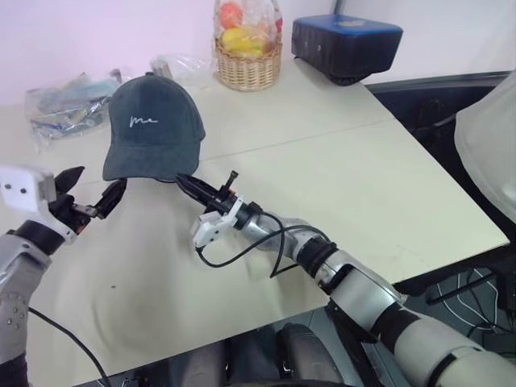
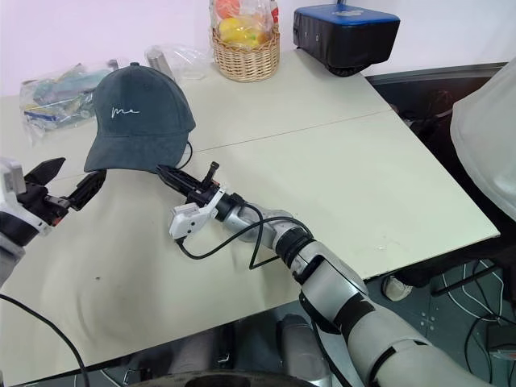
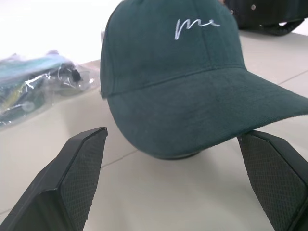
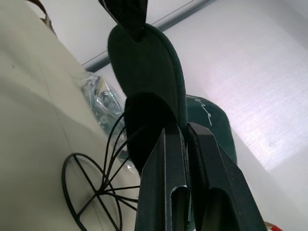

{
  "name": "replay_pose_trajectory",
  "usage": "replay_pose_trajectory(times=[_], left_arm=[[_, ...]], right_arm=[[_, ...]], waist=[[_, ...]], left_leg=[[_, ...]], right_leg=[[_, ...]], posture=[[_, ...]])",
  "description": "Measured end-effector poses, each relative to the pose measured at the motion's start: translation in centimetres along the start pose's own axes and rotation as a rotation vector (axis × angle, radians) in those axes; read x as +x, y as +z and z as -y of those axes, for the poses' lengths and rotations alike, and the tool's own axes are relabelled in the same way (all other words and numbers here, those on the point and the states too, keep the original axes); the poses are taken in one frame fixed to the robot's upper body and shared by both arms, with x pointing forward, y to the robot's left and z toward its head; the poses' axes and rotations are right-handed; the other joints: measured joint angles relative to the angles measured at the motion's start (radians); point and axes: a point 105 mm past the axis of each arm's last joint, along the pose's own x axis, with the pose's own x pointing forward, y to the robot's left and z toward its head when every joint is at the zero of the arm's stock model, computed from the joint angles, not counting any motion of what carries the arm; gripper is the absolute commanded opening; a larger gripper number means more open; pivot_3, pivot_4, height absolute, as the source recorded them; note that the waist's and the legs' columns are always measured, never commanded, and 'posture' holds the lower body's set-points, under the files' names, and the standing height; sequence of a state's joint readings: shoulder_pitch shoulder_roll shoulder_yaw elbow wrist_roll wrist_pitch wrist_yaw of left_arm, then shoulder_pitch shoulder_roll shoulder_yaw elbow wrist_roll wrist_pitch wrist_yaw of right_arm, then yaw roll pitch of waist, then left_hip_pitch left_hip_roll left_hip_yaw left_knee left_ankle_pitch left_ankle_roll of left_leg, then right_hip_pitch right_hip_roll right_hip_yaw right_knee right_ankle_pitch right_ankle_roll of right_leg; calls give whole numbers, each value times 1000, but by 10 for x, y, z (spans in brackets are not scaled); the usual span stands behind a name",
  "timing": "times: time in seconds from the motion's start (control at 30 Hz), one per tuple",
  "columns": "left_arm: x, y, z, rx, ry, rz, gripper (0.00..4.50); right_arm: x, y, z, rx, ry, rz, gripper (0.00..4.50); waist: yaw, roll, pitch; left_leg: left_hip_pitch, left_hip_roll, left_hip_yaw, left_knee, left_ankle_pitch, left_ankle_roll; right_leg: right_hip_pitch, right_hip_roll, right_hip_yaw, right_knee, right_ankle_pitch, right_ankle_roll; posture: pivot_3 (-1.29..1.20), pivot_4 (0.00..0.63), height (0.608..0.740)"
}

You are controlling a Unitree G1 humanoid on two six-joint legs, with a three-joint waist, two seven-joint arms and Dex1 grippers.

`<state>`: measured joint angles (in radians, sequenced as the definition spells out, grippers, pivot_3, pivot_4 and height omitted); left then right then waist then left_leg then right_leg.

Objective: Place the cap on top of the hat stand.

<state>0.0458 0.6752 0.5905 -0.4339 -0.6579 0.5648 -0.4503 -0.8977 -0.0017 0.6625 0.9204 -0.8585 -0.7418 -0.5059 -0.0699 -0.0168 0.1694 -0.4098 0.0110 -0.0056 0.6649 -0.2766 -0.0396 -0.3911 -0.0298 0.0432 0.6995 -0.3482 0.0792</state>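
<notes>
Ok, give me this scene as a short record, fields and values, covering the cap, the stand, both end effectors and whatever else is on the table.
cap: dark teal-green baseball cap, white cursive embroidery, sitting over the stand
stand: black wire hat stand, mostly hidden by the cap
right end effector: shut, pinching the brim's edge
left end effector: open, beside the cap, holding nothing
table: cream tabletop
background: woven wicker basket of fruit, clear plastic bags, dark blue box-shaped device

Matt soft cloth cap [image 1: 153, 129], thin black wire hat stand [image 4: 96, 187], woven wicker basket [image 1: 248, 71], smooth matt table [image 1: 339, 177]
</notes>
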Motion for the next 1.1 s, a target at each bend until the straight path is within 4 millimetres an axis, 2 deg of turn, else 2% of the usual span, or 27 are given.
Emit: replay_pose_trajectory(times=[0.4,0.53,0.63,0.73,1.1], left_arm=[[-1,-7,3,-29,-24,-37,4500],[-15,-16,38,-100,-216,-91,4500],[-26,-21,50,-109,-289,-138,4500],[-33,-22,46,-108,-274,-155,4500],[-55,10,17,18,-201,-150,4500]], right_arm=[[-2,2,-7,-21,37,20,54],[-4,0,-12,-36,87,19,54],[-5,-2,-14,-39,100,17,54],[-5,-4,-12,-44,101,11,54],[-3,-7,-10,-49,104,5,54]], waist=[[0,0,0],[-2,-1,-1],[-2,-1,-1],[0,-1,-1],[-2,-2,-1]], left_leg=[[0,0,0,0,0,0],[0,0,0,0,0,0],[1,0,0,-1,0,0],[1,0,0,-1,0,0],[1,0,0,-1,0,0]], right_leg=[[0,0,0,0,0,0],[0,0,0,0,0,0],[0,0,0,0,0,0],[1,0,0,0,0,0],[1,0,0,0,0,-1]], posture=[[0,150,740],[0,150,740],[0,150,740],[0,150,740],[0,150,740]])
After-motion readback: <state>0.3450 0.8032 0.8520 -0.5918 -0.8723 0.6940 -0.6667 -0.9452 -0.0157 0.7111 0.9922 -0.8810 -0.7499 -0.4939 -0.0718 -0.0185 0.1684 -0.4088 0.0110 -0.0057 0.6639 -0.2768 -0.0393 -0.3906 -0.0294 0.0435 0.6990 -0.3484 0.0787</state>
